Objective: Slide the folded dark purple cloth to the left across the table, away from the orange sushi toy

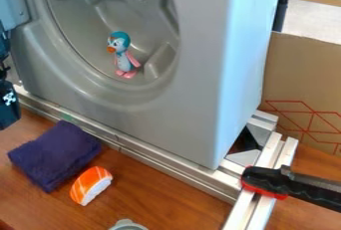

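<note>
The pincer (pixel 9 105) is at the far left, beside the front of a big grey machine housing (pixel 200 89); whether it is wide or narrow, or has anything in its grip, I cannot tell. Nearest below it on the wooden table (pixel 160 196) lies a folded dark purple cloth (pixel 55 155), set slantwise, its upper corner close to the metal rail (pixel 156 157) that runs along the housing's bottom edge. Just beside the cloth's lower right edge sits an orange and white toy sushi piece (pixel 91 185), its white side turned to the lower right.

Above the cloth, inside the housing's round hollow (pixel 86 25), a toy penguin (pixel 122 57) stands upright near the lower rim, blue-headed, with an orange beak and pink wings and feet. Further out, a grey round object (pixel 127 225) is partly cut off at the view's bottom edge. By the housing's lower right corner, a black and red clamp (pixel 269 181) grips the crossing metal bars (pixel 256 206). Behind that stands a cardboard panel (pixel 303 79) with red lines.
</note>
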Controlling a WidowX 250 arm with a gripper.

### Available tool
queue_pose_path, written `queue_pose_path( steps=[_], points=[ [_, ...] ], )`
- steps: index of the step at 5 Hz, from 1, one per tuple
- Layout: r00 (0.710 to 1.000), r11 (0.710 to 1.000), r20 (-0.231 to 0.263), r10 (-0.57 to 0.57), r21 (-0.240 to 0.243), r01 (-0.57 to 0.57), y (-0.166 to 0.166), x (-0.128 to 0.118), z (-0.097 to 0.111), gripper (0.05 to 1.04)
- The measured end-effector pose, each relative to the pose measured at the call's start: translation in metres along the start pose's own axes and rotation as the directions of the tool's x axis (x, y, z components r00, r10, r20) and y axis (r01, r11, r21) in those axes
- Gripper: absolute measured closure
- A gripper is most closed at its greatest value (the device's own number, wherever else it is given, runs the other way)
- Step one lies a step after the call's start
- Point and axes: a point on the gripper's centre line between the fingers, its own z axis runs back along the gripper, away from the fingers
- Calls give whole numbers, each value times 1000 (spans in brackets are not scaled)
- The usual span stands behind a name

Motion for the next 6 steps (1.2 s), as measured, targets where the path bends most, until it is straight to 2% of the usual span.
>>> queue_pose_path(
  steps=[1,2,3,4,6],
  points=[
    [1000,1000,-15,2,-9,-2,-1,-1,-6,83],
    [999,999,-51,-5,35,7,-8,15,-37,83],
    [995,999,-96,-21,33,24,-8,23,-67,83],
    [991,997,-125,-47,60,55,-10,30,-88,83],
    [994,994,-103,-41,100,52,16,51,-97,83]
  ],
)
